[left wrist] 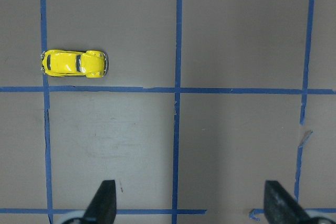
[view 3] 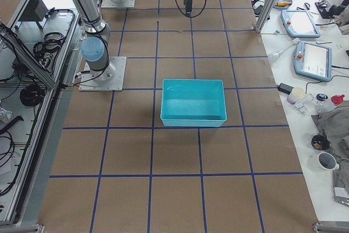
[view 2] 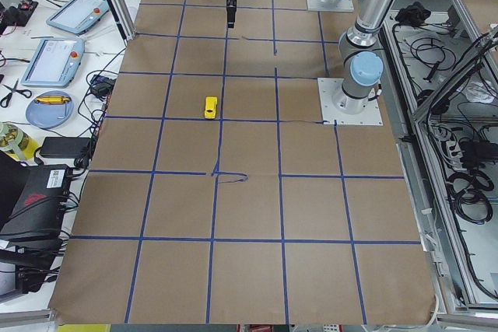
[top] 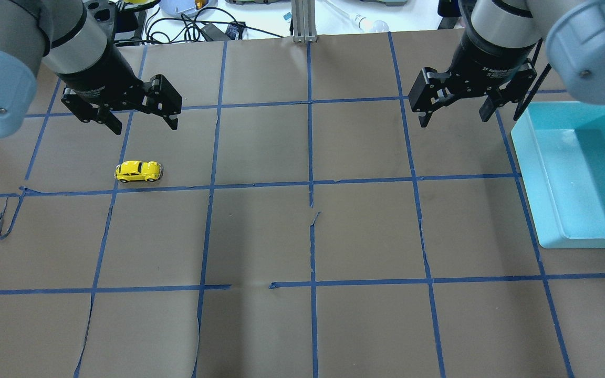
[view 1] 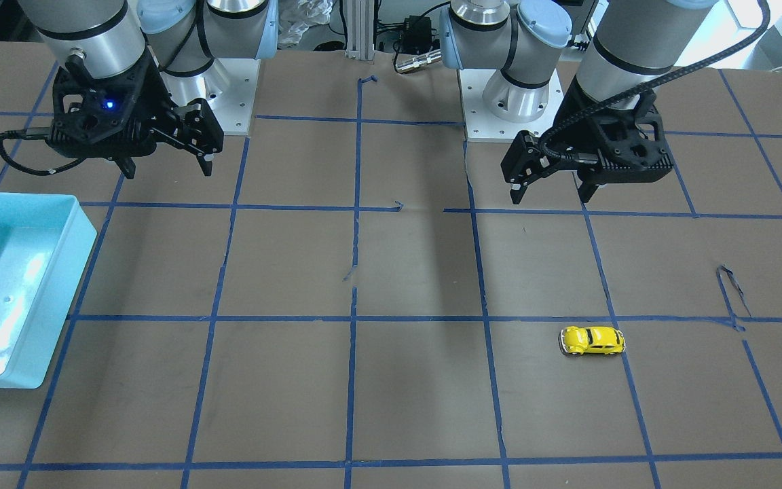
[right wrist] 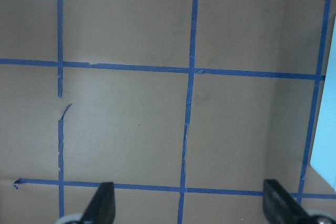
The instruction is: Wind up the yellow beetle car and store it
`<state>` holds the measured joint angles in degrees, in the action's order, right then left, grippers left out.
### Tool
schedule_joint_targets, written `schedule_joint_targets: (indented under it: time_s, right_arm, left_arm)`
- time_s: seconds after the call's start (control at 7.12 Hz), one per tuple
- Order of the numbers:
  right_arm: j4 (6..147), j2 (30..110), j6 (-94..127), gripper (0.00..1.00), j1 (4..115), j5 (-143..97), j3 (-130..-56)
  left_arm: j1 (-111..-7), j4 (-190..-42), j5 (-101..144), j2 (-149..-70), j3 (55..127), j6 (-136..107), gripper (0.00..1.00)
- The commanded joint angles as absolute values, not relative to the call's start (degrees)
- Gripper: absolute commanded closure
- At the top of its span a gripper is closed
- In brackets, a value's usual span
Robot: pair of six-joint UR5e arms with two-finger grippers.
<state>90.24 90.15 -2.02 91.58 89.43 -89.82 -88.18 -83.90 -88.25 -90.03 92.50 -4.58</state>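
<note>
The left tool and right tool hang open, empty. The yellow car sits on the counter at the left tool's 6 o'clock seen from overhead; glossy and wheeled, it may roll or squirt from a pinch

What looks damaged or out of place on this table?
The blue tape grid is damaged: one strand curls loose off the paper on the robot's left, outboard of the tiny yellow toy car, and a nearer line has a gap. Nothing is spilled.
</note>
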Motion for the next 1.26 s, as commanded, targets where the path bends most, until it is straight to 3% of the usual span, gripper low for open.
schedule_joint_targets:
  time_s: [0.0, 1.12]
  right_arm:
    - [90.2, 90.1, -2.0, 0.00, 91.6, 89.4, -89.8]
    - [90.6, 90.1, -2.0, 0.00, 91.7, 88.8, -89.8]
  left_arm:
    - [-87.8, -83.7, -88.2, -90.1, 92.8, -6.4, 0.00]
    - [-87.3, -83.8, -87.5, -90.6, 92.1, -7.3, 0.00]
